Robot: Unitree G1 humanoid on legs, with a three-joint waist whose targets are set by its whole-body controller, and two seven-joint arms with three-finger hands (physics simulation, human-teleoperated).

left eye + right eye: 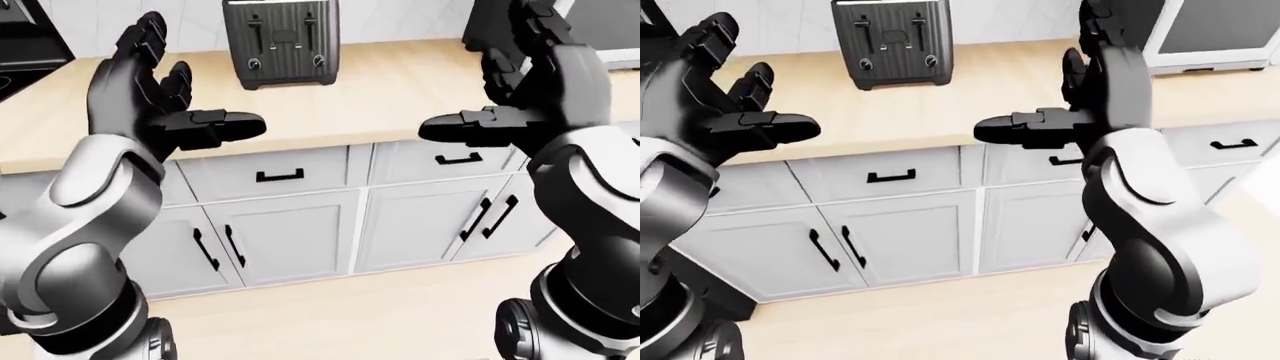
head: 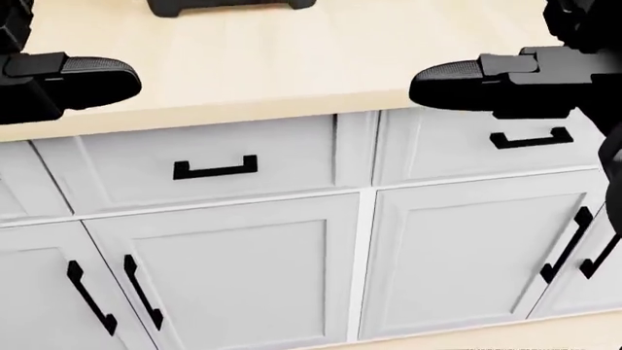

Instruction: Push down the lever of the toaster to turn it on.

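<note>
A dark grey toaster stands on the light wooden counter near the top of the left-eye view. Its face shows two vertical lever slots with both levers near the top, and two round knobs below. My left hand is raised at the left, fingers spread open and empty, well short of the toaster. My right hand is raised at the right, also open and empty. In the head view only the toaster's base shows at the top edge.
White cabinets with black handles run under the counter. A black stove sits at the left edge. A white appliance with a dark door stands on the counter at the right. Wooden floor lies below.
</note>
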